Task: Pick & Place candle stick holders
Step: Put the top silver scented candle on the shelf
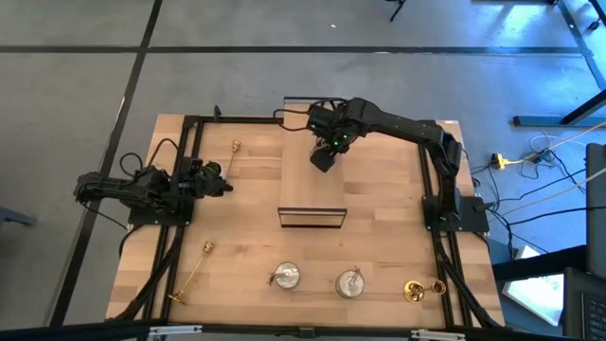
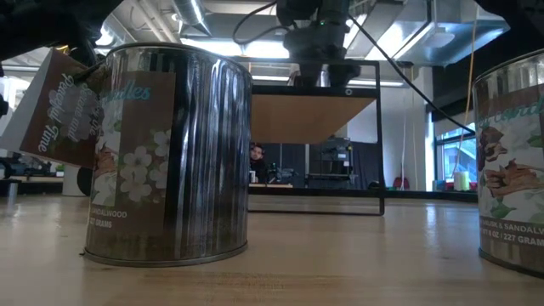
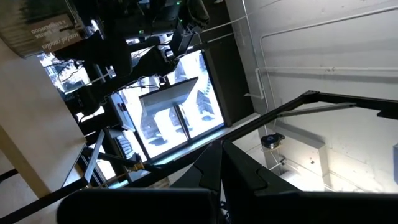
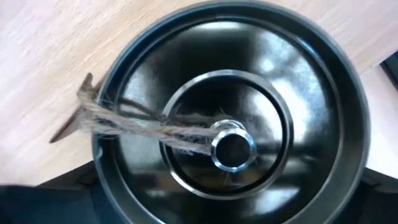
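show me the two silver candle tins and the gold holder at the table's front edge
left silver tin [image 1: 286,277], high view, on its lid.
right silver tin [image 1: 351,283], high view, on its lid.
gold holder [image 1: 414,292], high view, on its round base.

two tins [image 1: 286,277] side by side on table [image 1: 379,199] | frame [image 1: 311,216] behind

Workshop room around a wooden worktop

The pale wooden worktop [image 1: 379,227] stood on a grey concrete floor [image 1: 85,85] crossed by dark lines. Cables [image 1: 530,161] with a yellow plug trailed on the floor off its right edge. Beyond the far edge, ceiling strip lights [image 2: 191,13] glowed and a tall window [image 2: 455,153] let in daylight.
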